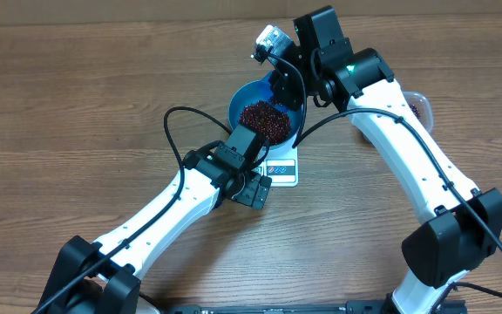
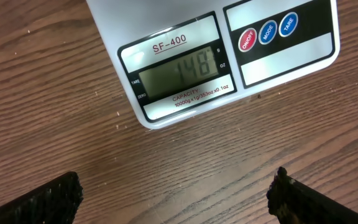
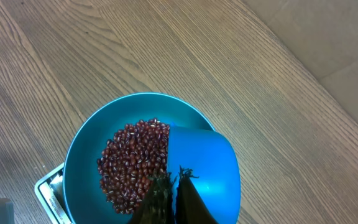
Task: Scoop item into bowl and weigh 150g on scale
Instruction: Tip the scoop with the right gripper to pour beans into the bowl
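Tilting the blue scoop [image 3: 205, 167] clenched in the right gripper [image 3: 174, 179], trickle few beans [image 3: 132, 163] into the bowl [image 3: 81, 163]; scale [image 2: 291, 62] reads 148, left gripper [image 2: 176, 194] released.

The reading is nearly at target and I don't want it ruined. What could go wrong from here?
The scale display reads 148, so a full pour from the scoop would likely overshoot. The scoop hangs over the bowl and its beans; touching the rim could skew the reading or shift the bowl.
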Robot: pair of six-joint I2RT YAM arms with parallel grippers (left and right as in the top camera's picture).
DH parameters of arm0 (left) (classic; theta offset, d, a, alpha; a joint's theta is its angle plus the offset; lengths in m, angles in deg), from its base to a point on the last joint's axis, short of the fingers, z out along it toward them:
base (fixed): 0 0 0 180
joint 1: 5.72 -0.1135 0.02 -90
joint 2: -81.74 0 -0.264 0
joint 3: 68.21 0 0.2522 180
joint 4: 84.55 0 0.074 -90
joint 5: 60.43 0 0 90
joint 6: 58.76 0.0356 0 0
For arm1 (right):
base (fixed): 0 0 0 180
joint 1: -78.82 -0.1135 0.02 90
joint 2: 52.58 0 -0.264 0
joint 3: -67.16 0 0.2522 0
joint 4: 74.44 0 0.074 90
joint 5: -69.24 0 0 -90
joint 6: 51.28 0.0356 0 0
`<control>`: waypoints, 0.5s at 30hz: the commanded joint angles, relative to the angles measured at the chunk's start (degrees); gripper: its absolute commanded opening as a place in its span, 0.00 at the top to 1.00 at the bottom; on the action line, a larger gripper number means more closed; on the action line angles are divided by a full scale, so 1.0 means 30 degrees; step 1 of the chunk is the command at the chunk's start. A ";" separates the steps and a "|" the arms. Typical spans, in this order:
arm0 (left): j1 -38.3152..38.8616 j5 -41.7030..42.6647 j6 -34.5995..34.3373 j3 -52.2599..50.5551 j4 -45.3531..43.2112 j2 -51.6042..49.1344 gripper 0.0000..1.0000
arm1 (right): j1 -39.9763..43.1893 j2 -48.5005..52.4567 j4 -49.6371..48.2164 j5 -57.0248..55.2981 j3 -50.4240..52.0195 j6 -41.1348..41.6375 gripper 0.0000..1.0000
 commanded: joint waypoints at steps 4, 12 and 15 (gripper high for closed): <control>0.0131 -0.0240 0.0379 -0.0087 -0.0051 0.0138 0.00 | -0.0095 -0.0262 -0.0066 -0.0175 -0.0612 -0.0066 0.95; 0.0131 -0.0240 0.0379 -0.0087 -0.0051 0.0131 0.01 | -0.0095 -0.0262 -0.0080 -0.0175 -0.0612 -0.0066 0.95; 0.0124 -0.0240 0.0379 -0.0095 -0.0051 0.0131 0.00 | -0.0095 -0.0262 -0.0080 -0.0175 -0.0612 -0.0073 0.95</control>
